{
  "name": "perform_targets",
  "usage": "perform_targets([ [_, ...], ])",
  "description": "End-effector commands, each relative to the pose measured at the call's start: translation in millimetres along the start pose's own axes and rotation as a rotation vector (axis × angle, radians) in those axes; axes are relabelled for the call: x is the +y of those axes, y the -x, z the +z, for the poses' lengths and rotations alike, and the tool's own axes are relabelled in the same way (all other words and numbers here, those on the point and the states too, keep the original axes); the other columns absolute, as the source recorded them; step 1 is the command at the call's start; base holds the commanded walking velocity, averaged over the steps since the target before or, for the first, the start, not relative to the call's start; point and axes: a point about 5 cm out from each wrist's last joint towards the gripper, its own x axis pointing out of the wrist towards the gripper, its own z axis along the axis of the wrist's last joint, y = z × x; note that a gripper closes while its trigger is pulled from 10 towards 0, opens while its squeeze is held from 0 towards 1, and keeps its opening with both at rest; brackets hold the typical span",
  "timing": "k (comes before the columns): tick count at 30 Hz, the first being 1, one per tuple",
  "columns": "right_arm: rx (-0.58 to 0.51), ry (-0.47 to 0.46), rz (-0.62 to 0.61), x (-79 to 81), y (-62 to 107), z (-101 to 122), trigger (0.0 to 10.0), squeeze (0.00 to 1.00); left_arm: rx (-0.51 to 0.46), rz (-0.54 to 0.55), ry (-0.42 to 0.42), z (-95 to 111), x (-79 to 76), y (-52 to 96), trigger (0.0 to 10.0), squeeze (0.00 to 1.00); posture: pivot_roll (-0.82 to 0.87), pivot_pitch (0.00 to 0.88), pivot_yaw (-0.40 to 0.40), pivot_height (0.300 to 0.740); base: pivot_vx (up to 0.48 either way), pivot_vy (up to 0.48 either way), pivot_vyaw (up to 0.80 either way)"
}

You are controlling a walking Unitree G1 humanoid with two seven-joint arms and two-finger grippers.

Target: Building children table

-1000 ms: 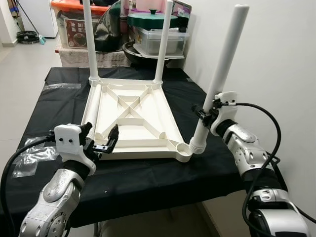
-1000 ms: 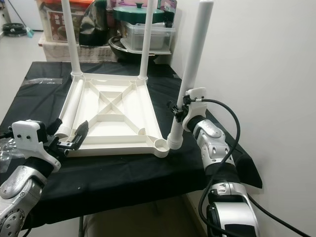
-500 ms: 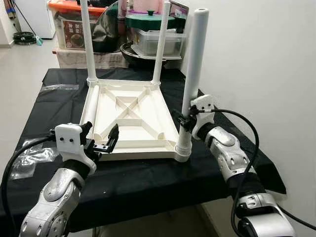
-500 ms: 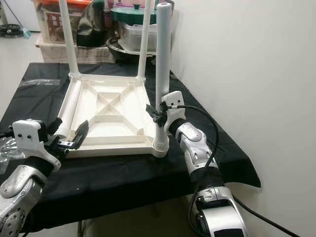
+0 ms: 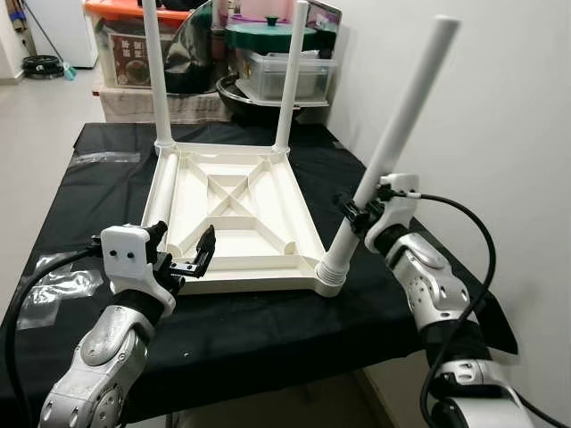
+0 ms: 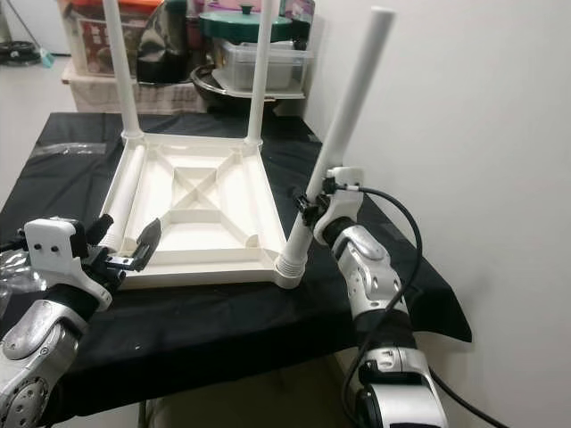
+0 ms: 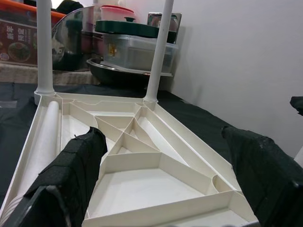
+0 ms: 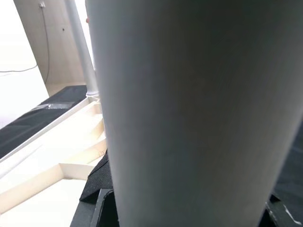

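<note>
Left claw point(image 5: 186, 257) hovers wide open, empty, at the near edge of the inverted tabletop point(image 5: 234, 214) on the black surface point(image 5: 268, 325). Right claw point(image 5: 354, 212), clamped on the third leg point(image 5: 393, 134) at the tabletop's near-right corner socket point(image 5: 328, 272), has tipped it from upright to leaning outward: probably not seated. Two legs point(image 5: 287, 80) stand at the far corners.

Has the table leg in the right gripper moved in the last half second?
Yes. The leg in the right gripper stood nearly upright at the tabletop's near corner; now its top leans away toward the wall.
</note>
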Motion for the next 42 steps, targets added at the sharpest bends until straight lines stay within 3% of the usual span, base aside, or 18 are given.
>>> perform_targets([
  [1,0.211,-0.073,0.040,8.4,10.9,-51,10.0,0.00,0.024,0.009,0.003,-5,2.3,1.0,10.0,0.00,0.07,0.000,-0.101,0.740,0.000,0.000,0.00],
  [11,0.305,0.106,0.357,41.1,16.2,-61,10.0,0.00,0.029,0.006,-0.008,-6,3.8,-1.2,10.0,0.00,0.08,0.000,-0.108,0.740,0.000,0.000,0.00],
  [15,0.321,0.100,0.385,45.1,16.5,-63,10.0,0.00,0.030,0.005,-0.009,-6,3.8,-1.0,10.0,0.00,0.08,0.000,-0.108,0.740,0.000,0.000,0.00],
  [20,0.309,0.003,0.519,75.9,17.9,-61,10.0,0.00,0.028,0.007,-0.008,-6,3.2,-0.5,10.0,0.00,0.09,0.000,-0.124,0.740,0.000,0.000,0.00],
  [22,0.303,-0.003,0.536,79.4,19.1,-60,10.0,0.00,0.029,0.007,-0.008,-6,3.1,-0.4,10.0,0.00,0.09,0.000,-0.124,0.740,0.000,0.000,0.00],
  [32,0.285,-0.016,0.629,84.3,31.2,-61,10.0,0.00,0.036,0.012,-0.008,-7,5.3,1.3,10.0,0.00,0.09,0.000,-0.123,0.740,0.000,0.000,0.00],
  [42,0.302,0.024,0.727,73.8,32.5,-58,10.0,0.00,0.042,0.010,-0.003,-9,4.3,0.8,10.0,0.00,0.09,0.000,-0.123,0.740,0.000,0.000,0.00],
])
